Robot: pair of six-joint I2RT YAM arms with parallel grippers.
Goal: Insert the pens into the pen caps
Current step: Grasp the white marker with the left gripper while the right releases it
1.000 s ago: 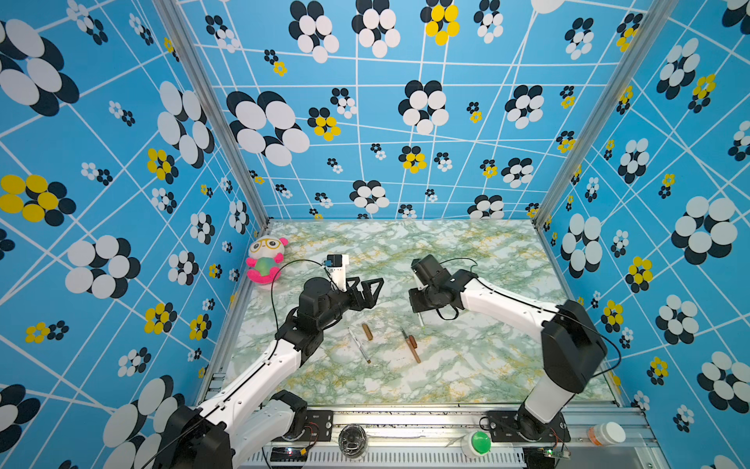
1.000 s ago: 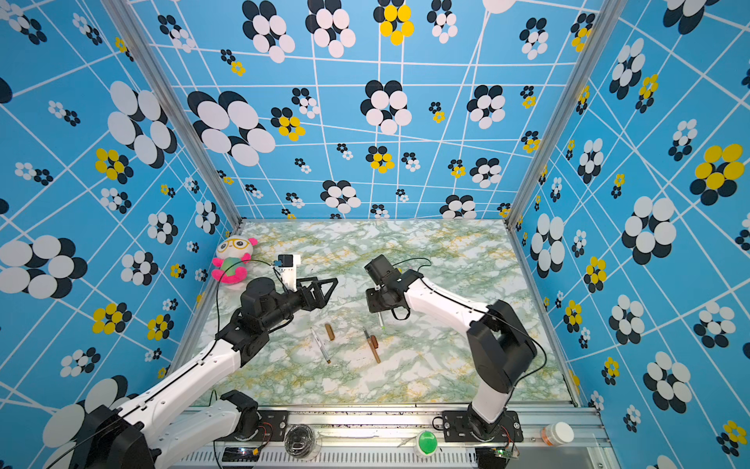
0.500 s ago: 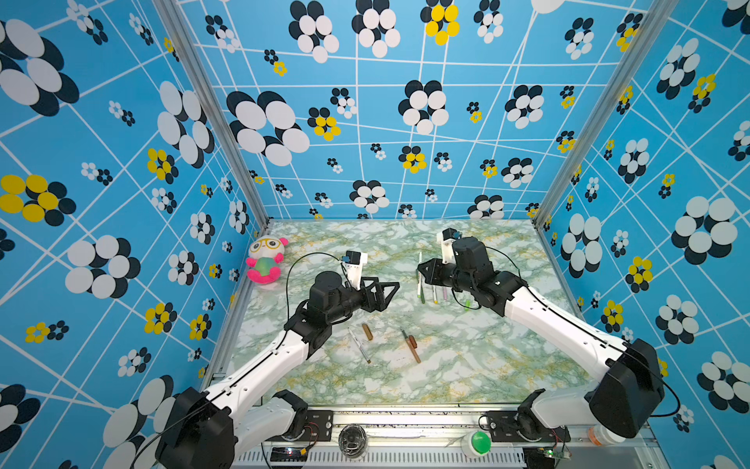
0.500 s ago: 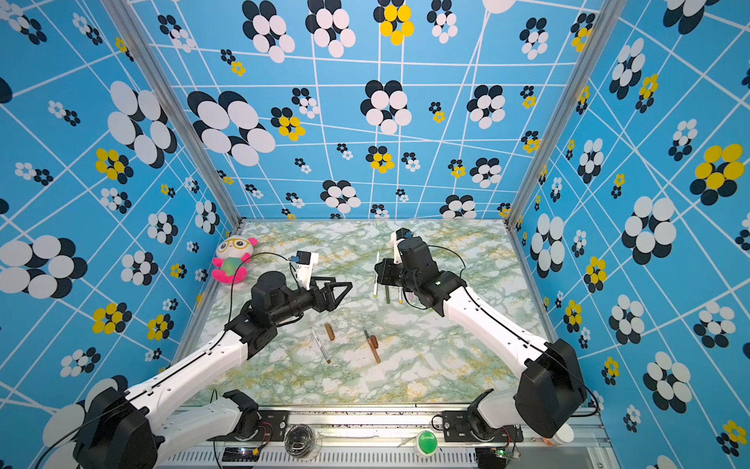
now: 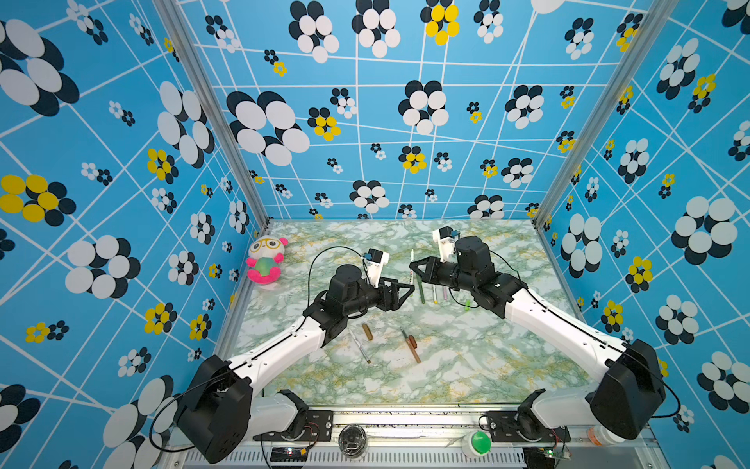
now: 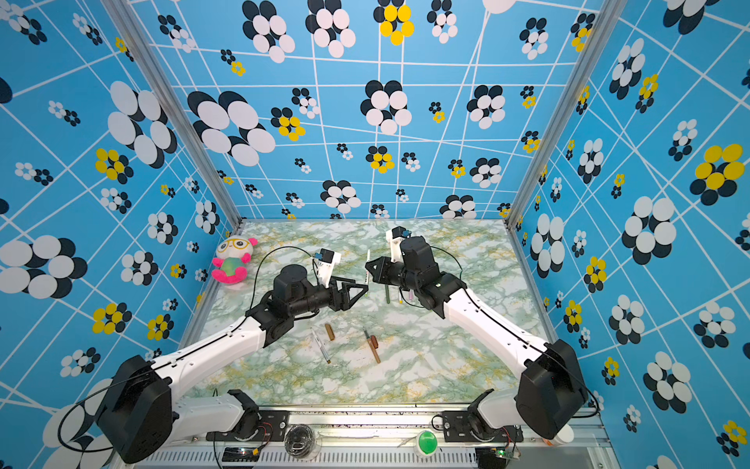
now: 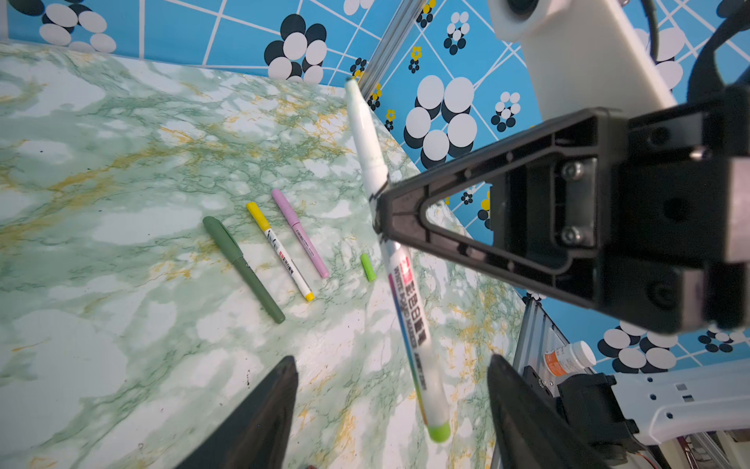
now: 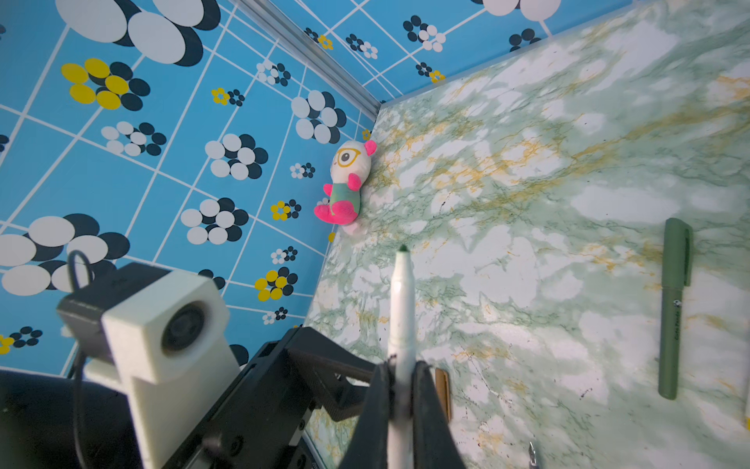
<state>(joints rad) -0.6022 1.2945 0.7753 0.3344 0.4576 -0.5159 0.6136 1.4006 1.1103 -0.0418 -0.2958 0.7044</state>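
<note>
- The white pen (image 7: pixel 408 308) hangs clear of the table (image 5: pixel 466 365). The right gripper (image 7: pixel 381 211) is clenched on the barrel near its middle. The pointed tip aims at the back wall and the lime end toward the front rail.
- The left gripper (image 7: pixel 389 363) faces it with its fingers parted — the pen's lime end sits between them, touching neither.
- Both arms stretch low from the front rail, and in both top views their gripper tips nearly meet at mid-table.
- The lime green cap (image 7: pixel 368 267) lies on the marble just beside the held pen's line. Next to it lie the pink pen (image 7: pixel 300 233), the yellow-capped pen (image 7: pixel 280 251) and the dark green pen (image 7: pixel 243 268), all away from the edges.
- Nearer the front lie a brown cap (image 5: pixel 367 331), a second white pen (image 5: pixel 359 345) and a brown pen (image 5: pixel 412 349). Bare marble lies open to the right and at the back.
- A plush toy (image 5: pixel 264 260) sits against the left wall.
- Half a second earlier the left gripper was further from centre and wider — the right has shifted leftward. A second ago its elbow stood high.
</note>
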